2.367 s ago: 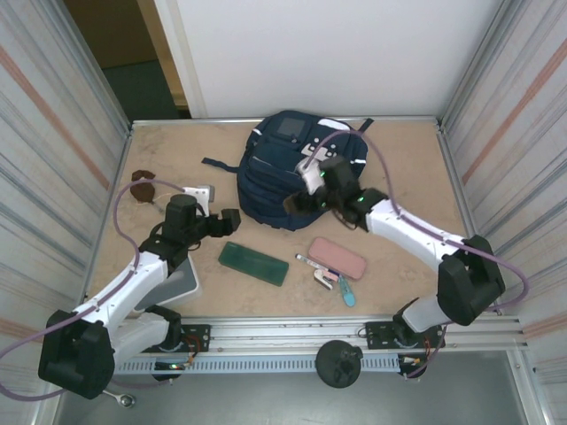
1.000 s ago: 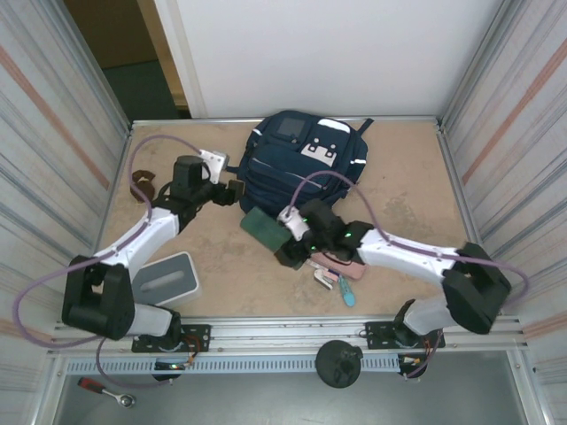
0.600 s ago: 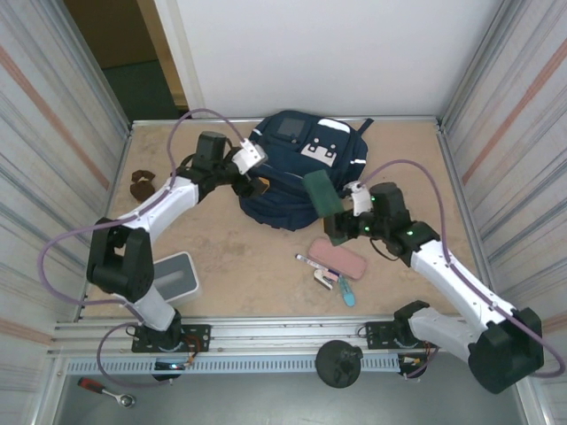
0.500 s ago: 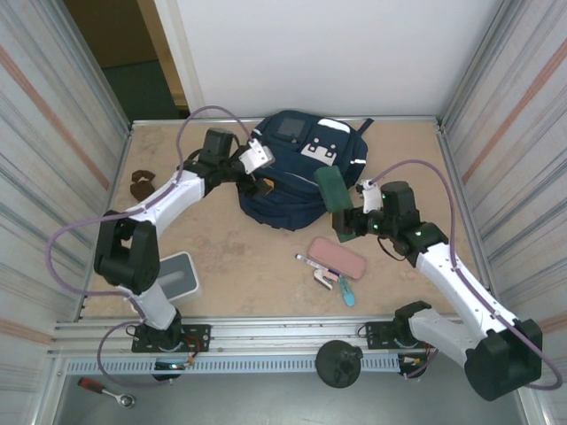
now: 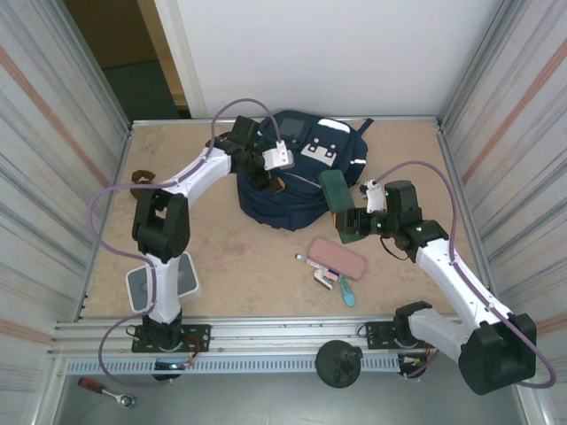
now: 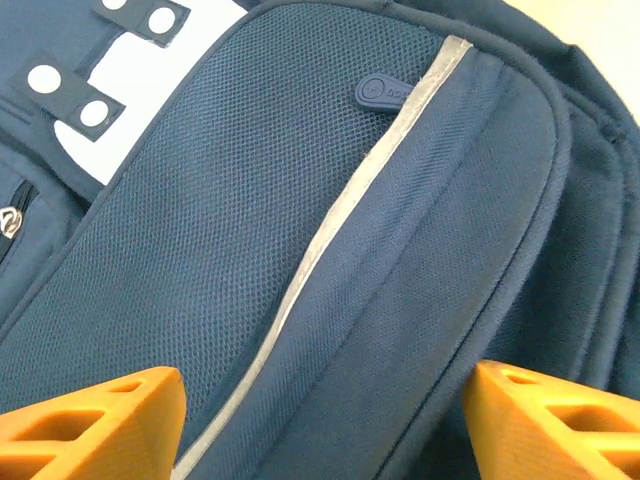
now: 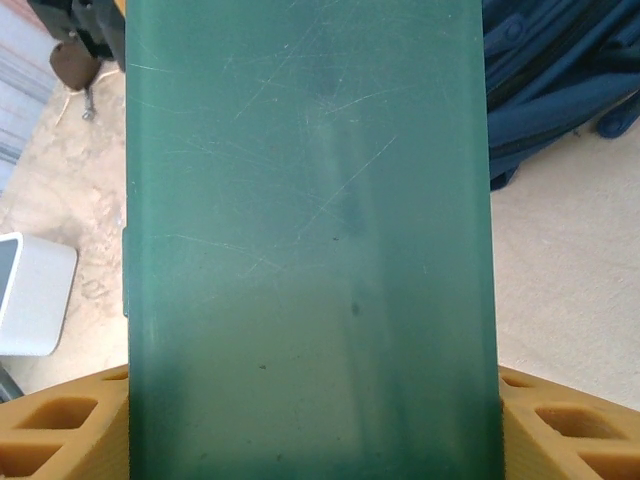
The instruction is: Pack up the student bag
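The student bag (image 5: pixel 297 177) lies far centre on the table. The left gripper (image 6: pixel 320 430), jaws spread over its mesh panel (image 6: pixel 200 250), should pinch and lift the fabric so the right gripper (image 5: pixel 350 219), clamping the green case (image 7: pixel 300 220), can slide it in.

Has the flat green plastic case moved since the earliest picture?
Yes. The flat green plastic case lay on the table left of the pink fabric pencil pouch; now the right hand holds it beyond the pouch, beside the navy-blue fabric backpack.
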